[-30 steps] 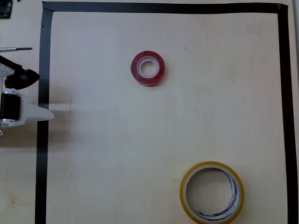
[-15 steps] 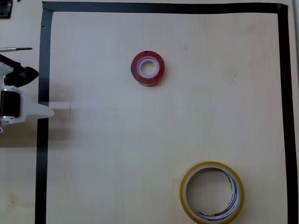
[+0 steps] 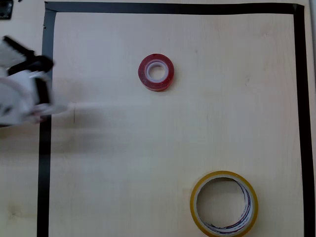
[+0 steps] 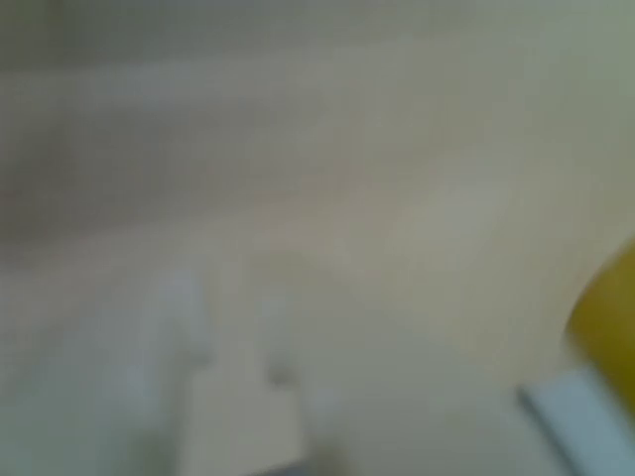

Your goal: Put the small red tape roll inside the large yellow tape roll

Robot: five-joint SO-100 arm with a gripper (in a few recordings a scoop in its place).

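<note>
In the overhead view the small red tape roll (image 3: pixel 156 72) lies flat on the pale wooden table (image 3: pixel 148 143), above the middle, its white core facing up. The large yellow tape roll (image 3: pixel 224 204) lies flat at the bottom right, with dark purple marks on its white inner core. My gripper (image 3: pixel 52 91) is at the far left edge over the black border, motion-blurred, far from both rolls and holding nothing that I can see. The wrist view is heavily blurred: pale fingers (image 4: pixel 189 387) low on the left and a yellow patch (image 4: pixel 607 322) at the right edge.
A black tape border (image 3: pixel 45 163) frames the work area along the left, top and right. A small dark object (image 3: pixel 6 9) lies outside it at the top-left corner. Bare tabletop lies between the two rolls.
My gripper has swung upward and slightly rightward at the left edge and is now blurred by motion. Both tape rolls stay where they were.
</note>
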